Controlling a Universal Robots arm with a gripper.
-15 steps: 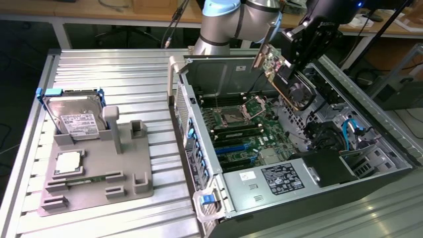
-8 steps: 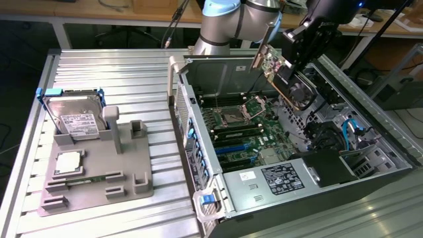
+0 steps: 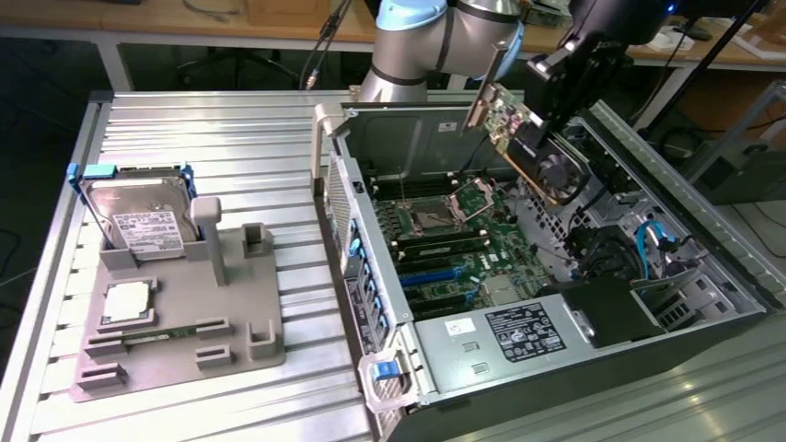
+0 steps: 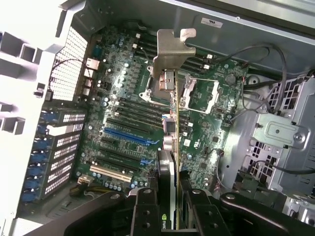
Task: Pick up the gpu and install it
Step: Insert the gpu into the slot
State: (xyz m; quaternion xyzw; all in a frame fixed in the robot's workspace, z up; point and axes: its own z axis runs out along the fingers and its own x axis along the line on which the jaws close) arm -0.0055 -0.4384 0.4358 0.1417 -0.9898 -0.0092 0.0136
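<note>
The gpu [image 3: 535, 152] hangs tilted over the open computer case [image 3: 687, 230], at about one o'clock in the exterior view. Its dark cooler and round fan [image 3: 559, 173] face outward, and its silver end bracket [image 3: 485, 97] points up toward the case's rear wall. The tool [image 3: 543, 129] is clamped on the card, black fingers pressing both faces, and the card sits in no slot.

From the wrist view the gpu [image 4: 171, 147] is seen edge-on, a thin line running away from the tool [image 4: 172, 201] with a finger [image 4: 145, 209] on either side. The bracket [image 4: 170, 51] is at the far end, above the motherboard [image 4: 118, 118]. The long blue slot [image 4: 128, 136] lies bare just beside the card's line, and the open processor socket [image 4: 199, 93] lies beneath the bracket end.

In the exterior view the motherboard [image 3: 455, 249] covers the case floor, with the socket [image 3: 436, 219] near its centre and the blue slots [image 3: 430, 274] at six o'clock from it. A labelled power supply [image 3: 522, 336] fills the case's end at five o'clock, and blue cables [image 3: 651, 244] curl at three o'clock. The silver robot arm [image 3: 430, 46] comes in at twelve o'clock.

At nine o'clock, well apart from the case, a grey holder [image 3: 184, 341] rests on the slatted metal surface [image 3: 221, 129]. It carries a hard drive [image 3: 142, 216] standing upright in a blue frame. Below the drive lies a flat processor chip [image 3: 127, 302], with a narrow memory stick [image 3: 166, 333] just beside it.
</note>
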